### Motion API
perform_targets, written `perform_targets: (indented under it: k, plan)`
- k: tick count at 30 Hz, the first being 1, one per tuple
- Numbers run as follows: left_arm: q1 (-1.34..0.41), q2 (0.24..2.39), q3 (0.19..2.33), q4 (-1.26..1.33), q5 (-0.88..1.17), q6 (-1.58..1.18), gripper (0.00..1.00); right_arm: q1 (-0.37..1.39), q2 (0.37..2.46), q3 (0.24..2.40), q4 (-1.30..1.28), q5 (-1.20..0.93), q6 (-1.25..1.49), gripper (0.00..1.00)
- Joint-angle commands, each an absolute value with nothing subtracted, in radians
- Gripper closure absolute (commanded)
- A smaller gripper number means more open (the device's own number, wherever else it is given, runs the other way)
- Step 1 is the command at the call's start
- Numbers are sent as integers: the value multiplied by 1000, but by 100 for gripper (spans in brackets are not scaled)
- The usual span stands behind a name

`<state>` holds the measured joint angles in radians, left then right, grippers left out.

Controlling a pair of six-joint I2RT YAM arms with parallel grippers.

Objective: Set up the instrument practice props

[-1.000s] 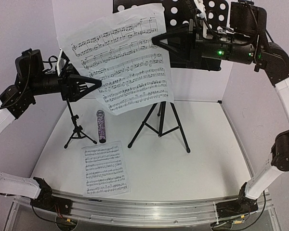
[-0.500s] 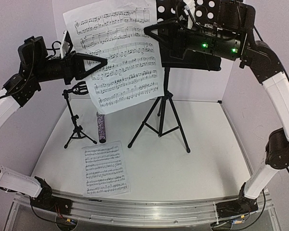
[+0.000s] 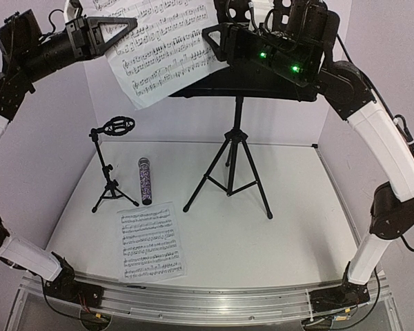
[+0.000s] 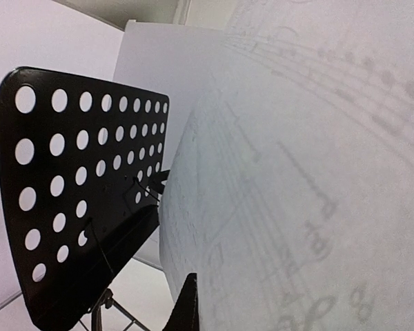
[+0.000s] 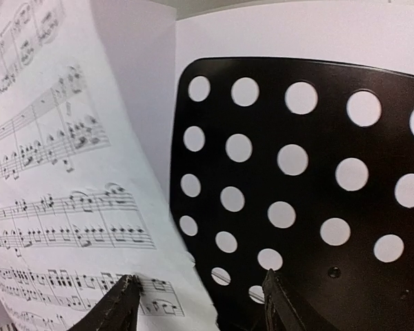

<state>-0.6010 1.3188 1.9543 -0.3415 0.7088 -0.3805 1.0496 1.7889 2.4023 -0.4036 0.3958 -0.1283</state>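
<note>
A white music sheet [image 3: 162,48] hangs high at the back, with my left gripper [image 3: 124,26] shut on its left edge. In the left wrist view the music sheet [image 4: 303,179] fills the right side and one finger of the left gripper [image 4: 190,284] presses against it. My right gripper [image 3: 212,36] is open at the sheet's right edge, in front of the black perforated desk [image 3: 262,86] of the music stand [image 3: 231,172]. The right gripper [image 5: 199,300] has its jaws apart, with the sheet [image 5: 55,207] loose beside its left finger. The glittery microphone [image 3: 145,181] lies on the table.
The small black mic stand [image 3: 110,169] stands left of the microphone. A second printed sheet [image 3: 150,240] lies flat near the front. White walls close the back and the right side. The perforated desk [image 4: 76,193] is close to the right of the held sheet.
My left arm has risen, carrying the sheet up and left. My left gripper shut on the sheet's left edge. My right gripper has opened and let go of its right edge.
</note>
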Motion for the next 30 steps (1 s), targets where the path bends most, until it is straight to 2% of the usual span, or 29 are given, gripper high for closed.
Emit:
perform_targets:
  k: [1,7,11,15,19,27,30]
  plan:
    - [-598,1396,2135,-499,579,-420,100,1049,1759,2392,-336,562,-79,40]
    - [-598,1438,2258,-558,488,-352,100,1050,1740,2340,-380,618,-53,40]
    - [-598,1422,2243,-580,424,-305,100,1046,1715,2273,-426,658,-12,40]
    - [-598,1430,2258,-563,394,-237,100,974,1703,2230,-477,537,110,41]
    - [-598,1443,2272,-543,419,-177,100,899,1703,2202,-495,405,168,47]
    - [-599,1469,2278,-529,443,-115,100,897,1752,2238,-488,336,118,59]
    - [-598,1474,2278,-523,441,-99,100,897,1709,2171,-465,331,133,59]
